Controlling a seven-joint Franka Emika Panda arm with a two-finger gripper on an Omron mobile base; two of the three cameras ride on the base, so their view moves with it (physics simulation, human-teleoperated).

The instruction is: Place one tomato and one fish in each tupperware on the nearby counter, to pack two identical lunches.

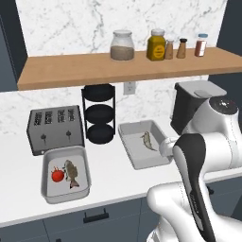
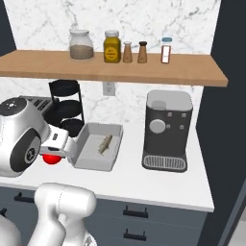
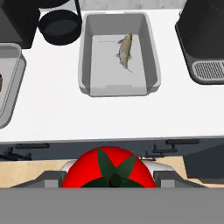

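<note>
Nearest the hand camera, a red tomato (image 3: 108, 168) with a dark green star of a stem is sitting between the two dark finger tips of the gripper (image 3: 109, 180), its lower part cut off by the bottom of that view. The fingers are standing fairly wide and are closing on the tomato from both sides — it is gripped, not lying loose. In the right base view this tomato (image 2: 52, 159) is peeking out as a red patch under the white arm, mostly hidden by it.

Beyond the front edge of the white counter (image 3: 52, 118), the right tray (image 3: 118, 54) is holding one fish (image 3: 125, 51), lying lengthwise near its middle, with bare floor around it. The same tray (image 1: 143, 143) and fish (image 1: 148, 141) are showing in the left base view, with the arm's wrist covering the tray's near right corner.

Further left, the left tray (image 1: 65, 173) is holding a second tomato (image 1: 57, 175) and a second fish (image 1: 71, 173) side by side, close together — whether they are touching is hard to tell. In the hand view this tray is being cut off by the left edge.

Behind the trays, a grey toaster (image 1: 55, 128), a black three-tier stand (image 1: 99, 113) and a dark coffee machine (image 2: 166, 129) are lining the marble wall, and jars are standing on the wooden shelf (image 1: 127, 66) above.
</note>
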